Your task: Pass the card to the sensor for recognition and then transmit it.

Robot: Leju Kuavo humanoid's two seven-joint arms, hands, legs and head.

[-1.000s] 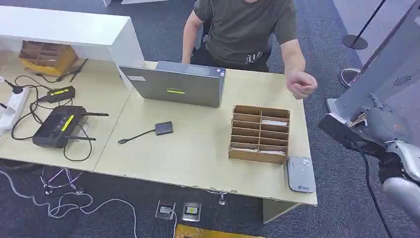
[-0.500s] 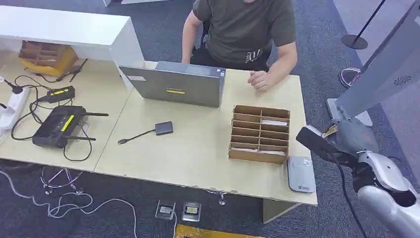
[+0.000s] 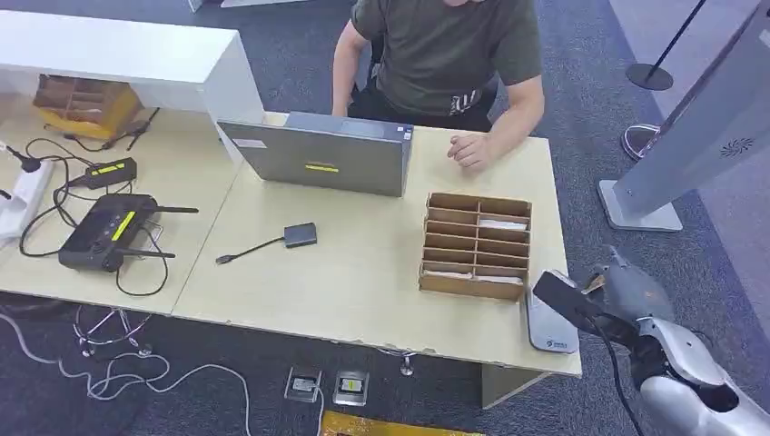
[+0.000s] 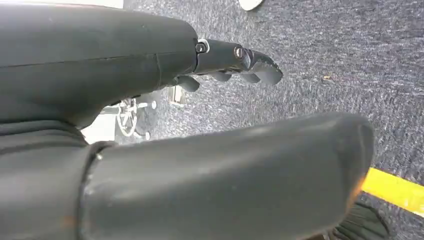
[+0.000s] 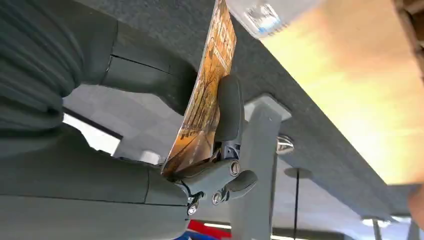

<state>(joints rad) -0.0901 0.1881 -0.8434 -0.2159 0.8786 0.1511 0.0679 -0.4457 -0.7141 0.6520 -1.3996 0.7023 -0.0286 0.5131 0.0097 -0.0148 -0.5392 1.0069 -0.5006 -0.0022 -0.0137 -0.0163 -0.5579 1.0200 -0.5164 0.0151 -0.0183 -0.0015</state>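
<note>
Beside the table (image 3: 363,272), the right hand (image 3: 626,291) is gripping the card (image 5: 205,100), nearing the sensor (image 3: 550,327); recognition and handover are pending.

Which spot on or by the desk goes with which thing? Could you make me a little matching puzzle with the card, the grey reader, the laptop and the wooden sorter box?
Things:
1. card
2. grey reader
3. laptop
4. wooden sorter box

Places:
A. in front of the seated person, at the desk's far side
B. pinched in the robot's right hand
C. flat at the desk's near right corner
D. on the desk between the laptop and the reader

Pairs: 1-B, 2-C, 3-A, 4-D
</note>
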